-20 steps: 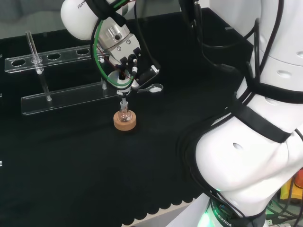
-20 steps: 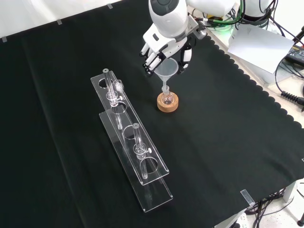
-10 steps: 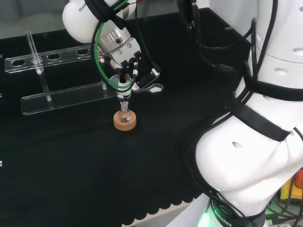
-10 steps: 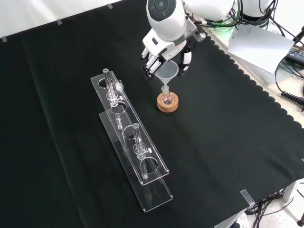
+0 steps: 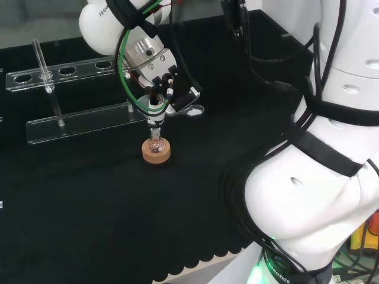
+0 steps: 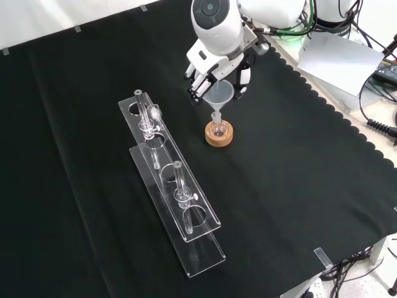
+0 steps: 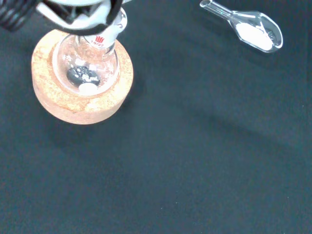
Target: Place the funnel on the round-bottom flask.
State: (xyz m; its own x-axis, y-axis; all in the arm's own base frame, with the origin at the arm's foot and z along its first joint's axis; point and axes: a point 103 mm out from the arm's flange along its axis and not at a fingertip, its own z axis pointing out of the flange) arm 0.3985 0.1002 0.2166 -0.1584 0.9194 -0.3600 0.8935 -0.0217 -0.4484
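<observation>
Black cloth covers the bench, and the white arm bulks large at the right of the head view. To the left in the front view lies a long clear rack with a few glass tubes standing in it, well apart from the work.

Over the last second the hand has hardly moved, while the funnel has stayed where it was. Its cone sits above the round-bottom flask, its stem running down toward the flask's neck; in the head view stem and neck line up one over the other. The fingers are curled close round the funnel's rim, though whether they clasp it or have just let go I cannot tell.

The flask rests upright in its cork ring, and the wrist view shows a small dark and pale bit of material at its bottom. Near it in that view lies a small glass scoop holding white powder.

By my judgement the funnel is seated or very nearly so, and what remains is a clean release without nudging it.
</observation>
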